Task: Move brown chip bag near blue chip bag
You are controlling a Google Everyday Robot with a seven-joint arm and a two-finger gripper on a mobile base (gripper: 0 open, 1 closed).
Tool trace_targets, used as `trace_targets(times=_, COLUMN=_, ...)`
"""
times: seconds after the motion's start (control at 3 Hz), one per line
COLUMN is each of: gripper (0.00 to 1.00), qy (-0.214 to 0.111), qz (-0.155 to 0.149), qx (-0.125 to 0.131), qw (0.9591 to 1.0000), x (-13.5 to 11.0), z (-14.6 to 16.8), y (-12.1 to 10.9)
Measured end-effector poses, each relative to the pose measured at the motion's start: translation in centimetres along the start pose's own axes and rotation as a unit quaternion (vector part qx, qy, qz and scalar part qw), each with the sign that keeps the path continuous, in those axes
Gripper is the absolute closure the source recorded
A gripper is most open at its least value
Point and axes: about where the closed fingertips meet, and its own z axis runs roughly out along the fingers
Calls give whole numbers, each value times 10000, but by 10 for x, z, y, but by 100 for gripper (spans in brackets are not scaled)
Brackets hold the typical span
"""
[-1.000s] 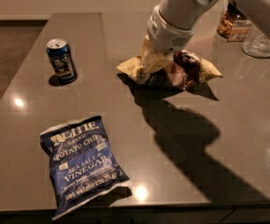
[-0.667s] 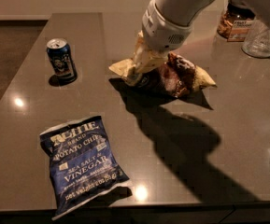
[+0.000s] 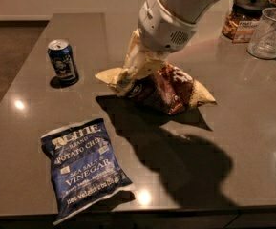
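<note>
Beyond and right of the blue bag (image 3: 82, 168), well apart from it, the gripper (image 3: 129, 75) seemed to hold, jaws opening, the left end of the brown bag (image 3: 173, 90), a light, crinkly, slippery thing best pinched at that crimped edge.

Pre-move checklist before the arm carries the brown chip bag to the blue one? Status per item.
1. Grip: gripper is opening at the left end of the brown chip bag: not ok.
2. Grip firm enough to carry: cannot tell.
3. Bag off the table: its shadow falls apart from it, so it looks lifted: ok.
4. Target in view: blue chip bag lies flat at the near left: ok.
5. Path: nothing stands between the two bags: ok.
6. Soda can stands upright left of the gripper, off the line to the blue bag: ok.
</note>
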Motion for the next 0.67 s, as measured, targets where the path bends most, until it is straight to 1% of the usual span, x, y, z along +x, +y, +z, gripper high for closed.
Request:
trace_targets(times=0.33, gripper=53, qy=-100, qz=124, qx=-109, qw=9998, x=-3, z=-9, y=18)
trace_targets(times=0.67, gripper=30, qy=-245, qz=253, qx=-184, qw=9992, x=-3, z=-22, y=32)
